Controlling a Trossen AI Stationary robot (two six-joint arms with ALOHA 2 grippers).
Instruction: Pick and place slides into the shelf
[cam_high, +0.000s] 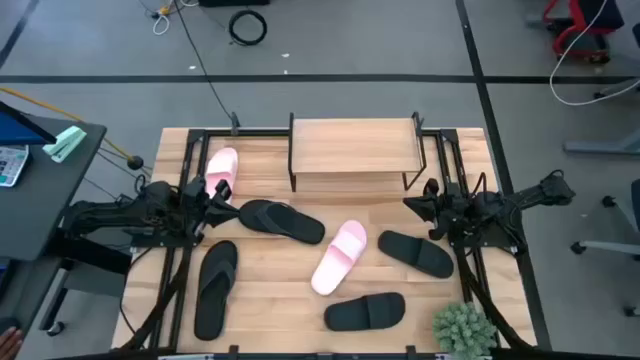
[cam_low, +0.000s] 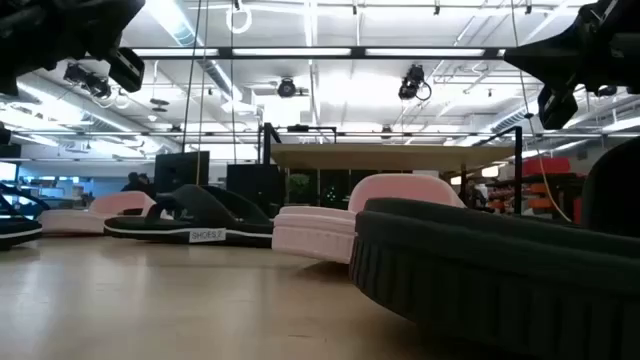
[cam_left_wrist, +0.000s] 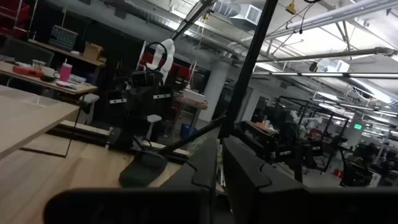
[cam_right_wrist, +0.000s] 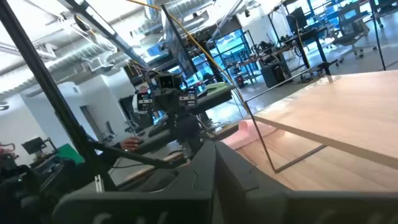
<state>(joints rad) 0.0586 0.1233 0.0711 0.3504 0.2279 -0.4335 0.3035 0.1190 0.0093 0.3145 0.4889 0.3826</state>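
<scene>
So I've got all six sandals on the light wooden tabletop (cam_high: 260, 290), near side of the small single-tier wooden shelf (cam_high: 352, 148); both arms idle at the sides, jaws closed.

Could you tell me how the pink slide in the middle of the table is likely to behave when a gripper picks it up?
The pink slide looks like thick moulded foam, so it is probably light and fairly stiff. Its wide arched strap should offer a good hold, though it may flex when squeezed. Lying flat on its sole on the table, it seems unlikely to roll or tip.
</scene>
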